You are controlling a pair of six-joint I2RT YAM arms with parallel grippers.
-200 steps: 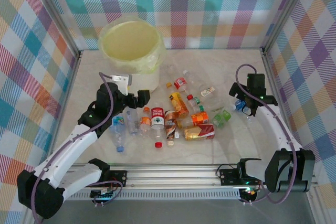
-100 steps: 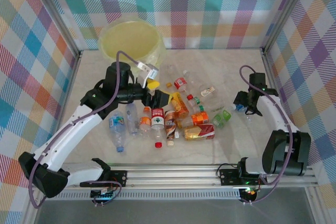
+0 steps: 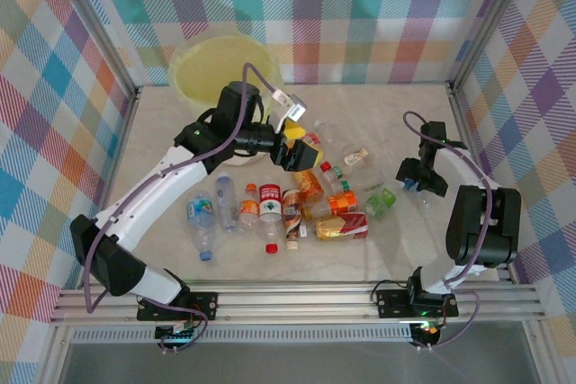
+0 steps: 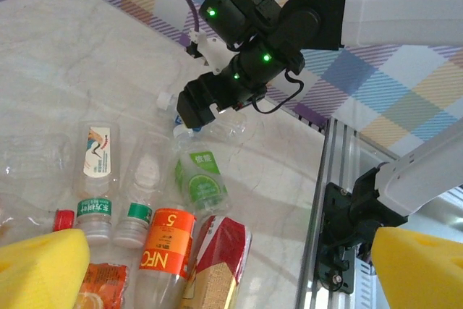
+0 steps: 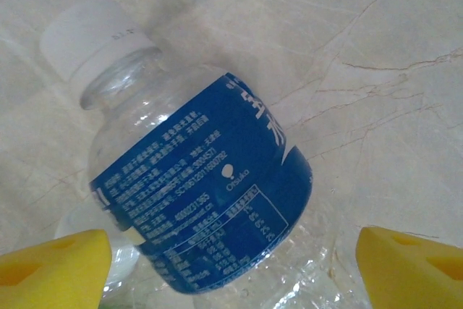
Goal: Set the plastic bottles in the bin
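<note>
Now your left pincer (image 3: 301,148), pads apart, has swung from the bin (image 3: 193,60) to the bottles (image 3: 308,184) on the table (image 3: 378,249), ready to pick; your right pincer (image 5: 231,251) straddles a blue-labelled bottle (image 5: 202,193), grip unclear.

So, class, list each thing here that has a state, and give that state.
bin, upright, open-topped, bag-lined
blue-label bottle, lying down, white cap on
green-label bottle, lying down, outside the bin
left hand, open, empty, over the bottle heap
right hand, straddling the blue-label bottle; grip unclear
</note>
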